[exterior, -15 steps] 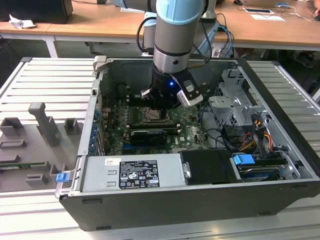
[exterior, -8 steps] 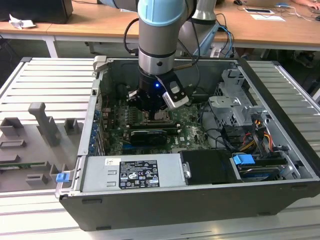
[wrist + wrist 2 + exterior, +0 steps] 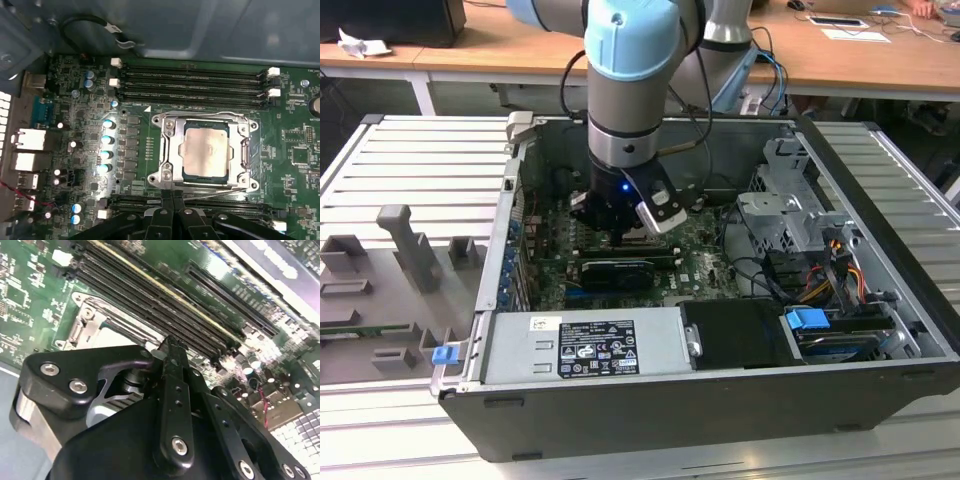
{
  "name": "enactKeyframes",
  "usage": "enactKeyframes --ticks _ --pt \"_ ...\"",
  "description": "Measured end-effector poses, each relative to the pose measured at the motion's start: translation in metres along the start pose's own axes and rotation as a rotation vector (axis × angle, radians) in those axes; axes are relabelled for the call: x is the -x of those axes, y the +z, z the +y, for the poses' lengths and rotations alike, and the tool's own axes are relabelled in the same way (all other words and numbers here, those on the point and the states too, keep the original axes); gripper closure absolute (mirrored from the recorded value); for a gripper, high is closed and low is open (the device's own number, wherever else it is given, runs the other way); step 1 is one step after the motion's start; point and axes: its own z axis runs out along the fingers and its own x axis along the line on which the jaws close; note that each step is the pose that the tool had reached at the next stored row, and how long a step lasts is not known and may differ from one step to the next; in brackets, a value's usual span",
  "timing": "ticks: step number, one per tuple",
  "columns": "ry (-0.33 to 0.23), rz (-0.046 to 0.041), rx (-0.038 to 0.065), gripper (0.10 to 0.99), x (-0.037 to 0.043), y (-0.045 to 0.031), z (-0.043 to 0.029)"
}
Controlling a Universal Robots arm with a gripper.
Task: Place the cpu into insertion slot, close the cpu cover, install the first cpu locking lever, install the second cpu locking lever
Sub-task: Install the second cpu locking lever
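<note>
The pale silver square cpu (image 3: 206,152) sits under the closed silvery frame cover (image 3: 170,150); my black gripper (image 3: 172,195), fingers pressed together and empty, touches the cover's near edge.

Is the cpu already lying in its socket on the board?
Yes, in the first wrist view the cpu lies flat in the socket, with the cover closed around it.

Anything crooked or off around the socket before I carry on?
Nothing stands out. In the first wrist view the cpu lies flat and square in its socket, the cpu cover down around it, gripper at its edge.
</note>
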Motion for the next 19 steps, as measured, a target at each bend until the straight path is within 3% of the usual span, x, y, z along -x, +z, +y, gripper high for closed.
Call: enactKeyframes --ticks 1,4,13,19 --pt "0.000 -0.0008 0.015 0.980 -0.0015 0.0054 -0.0016" --pt "0.000 -0.0015 0.027 0.980 -0.0089 0.0110 -0.0026" --pt "0.000 -0.0032 0.059 0.980 -0.0126 0.0174 -0.0035" --pt "0.000 -0.0038 0.072 0.980 -0.0128 0.0216 -0.0042"
